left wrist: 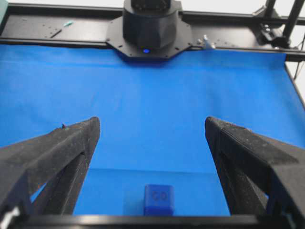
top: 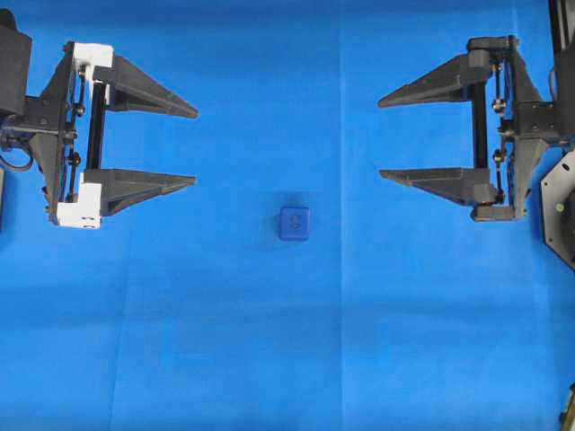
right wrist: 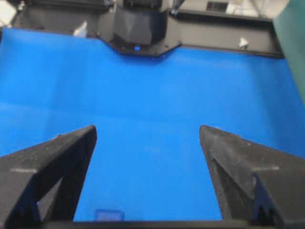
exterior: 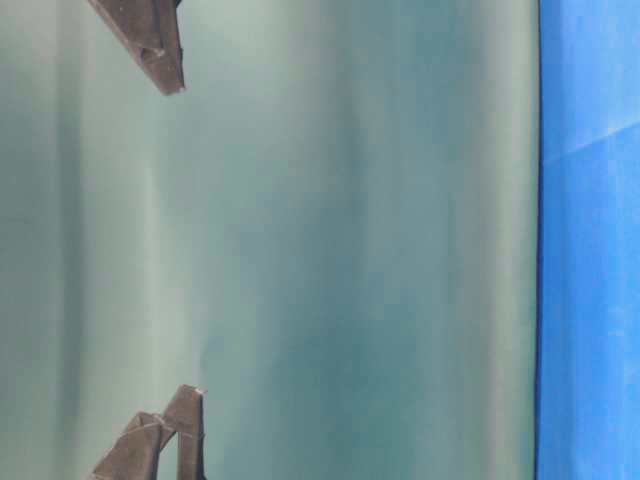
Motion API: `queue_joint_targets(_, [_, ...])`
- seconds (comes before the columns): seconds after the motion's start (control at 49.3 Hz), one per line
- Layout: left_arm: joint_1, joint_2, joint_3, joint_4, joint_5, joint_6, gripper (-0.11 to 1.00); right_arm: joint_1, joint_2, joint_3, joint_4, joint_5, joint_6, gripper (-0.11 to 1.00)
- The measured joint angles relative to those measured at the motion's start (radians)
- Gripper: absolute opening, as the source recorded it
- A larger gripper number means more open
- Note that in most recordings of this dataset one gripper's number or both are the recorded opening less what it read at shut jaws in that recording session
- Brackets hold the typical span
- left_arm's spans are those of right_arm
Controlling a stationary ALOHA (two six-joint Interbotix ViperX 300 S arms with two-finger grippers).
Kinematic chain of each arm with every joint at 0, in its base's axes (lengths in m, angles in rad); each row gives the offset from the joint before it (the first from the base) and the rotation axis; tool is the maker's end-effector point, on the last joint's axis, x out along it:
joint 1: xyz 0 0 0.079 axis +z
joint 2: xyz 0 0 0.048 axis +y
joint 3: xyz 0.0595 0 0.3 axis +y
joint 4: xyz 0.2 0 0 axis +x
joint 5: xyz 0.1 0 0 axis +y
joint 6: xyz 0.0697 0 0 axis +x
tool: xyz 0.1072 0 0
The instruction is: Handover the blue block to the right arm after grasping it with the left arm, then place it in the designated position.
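Note:
The blue block [top: 294,223] rests alone on the blue cloth near the middle, its embossed face up. In the left wrist view the blue block [left wrist: 158,199] lies low between the fingers, and the blue block [right wrist: 108,215] shows only as a sliver at the bottom of the right wrist view. My left gripper [top: 196,146], with white finger mounts, hovers at the left, open and empty, up and to the left of the block. At the right my all-black right gripper [top: 379,138] stands open and empty, facing the left one.
Blue cloth [top: 287,341] covers the table. Each arm's black base [left wrist: 150,28] sits at the cloth's far edge in the wrist views. Part of a round wrist disc [top: 561,206] shows at the right edge. The table-level view shows two finger tips [exterior: 160,55] against a green backdrop.

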Motion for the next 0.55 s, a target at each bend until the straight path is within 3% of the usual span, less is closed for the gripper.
queue_joint_targets(0.183, [0.002,0.0,0.0,0.0,0.0,0.0,0.93,-0.005,0.003,0.04,0.0,-0.06,0.0,0.82])
queue_joint_targets(0.548, [0.0,0.0,0.0,0.0,-0.005,0.0,0.93,-0.008,0.015,0.043,0.0,-0.063,0.0,0.82])
